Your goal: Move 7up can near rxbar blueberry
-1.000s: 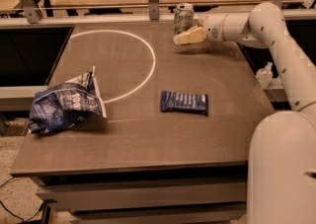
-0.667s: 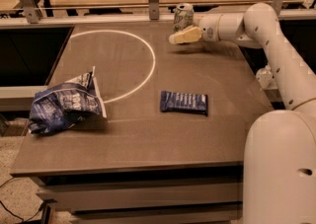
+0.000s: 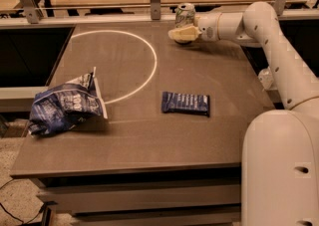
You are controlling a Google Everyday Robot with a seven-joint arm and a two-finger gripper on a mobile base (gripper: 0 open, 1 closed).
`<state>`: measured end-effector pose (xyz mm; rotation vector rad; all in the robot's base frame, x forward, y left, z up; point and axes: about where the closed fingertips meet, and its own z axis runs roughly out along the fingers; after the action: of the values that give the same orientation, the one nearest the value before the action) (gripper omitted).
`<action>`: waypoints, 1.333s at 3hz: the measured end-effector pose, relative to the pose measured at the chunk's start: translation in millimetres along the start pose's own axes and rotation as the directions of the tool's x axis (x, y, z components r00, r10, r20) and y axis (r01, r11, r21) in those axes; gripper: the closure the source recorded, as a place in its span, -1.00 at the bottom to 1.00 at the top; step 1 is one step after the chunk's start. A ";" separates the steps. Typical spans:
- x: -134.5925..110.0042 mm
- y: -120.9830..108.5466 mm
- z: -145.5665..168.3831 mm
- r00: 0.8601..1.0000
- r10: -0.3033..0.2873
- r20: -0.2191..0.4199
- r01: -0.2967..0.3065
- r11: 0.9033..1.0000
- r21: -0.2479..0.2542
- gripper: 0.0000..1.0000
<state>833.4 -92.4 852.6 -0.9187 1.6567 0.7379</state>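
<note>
Slid left over the last second, bringing the gripper across the lower half of the can instead of just right of it; cannot tell whether clamped or open. Leaves the can upright directly behind the gripper, at the far edge of the table. Looks like grasping only, with the bar well apart on the gripper's near side and the carry not yet begun.

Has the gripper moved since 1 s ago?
Yes. The gripper has shifted left, closer to the white painted circle, and now sits just in front of the silver-white, green-marked 7up can.
</note>
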 end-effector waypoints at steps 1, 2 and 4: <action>-0.2 3.1 -10.2 1.000 -0.003 -0.020 0.003 1.000 -0.008 0.31; -9.4 14.2 -29.2 0.999 0.002 -0.036 -0.003 1.000 -0.024 0.78; -35.2 63.1 -78.3 0.999 0.035 -0.018 -0.036 0.998 -0.059 1.00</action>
<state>746.1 -117.8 908.1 -0.9416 1.6772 0.8096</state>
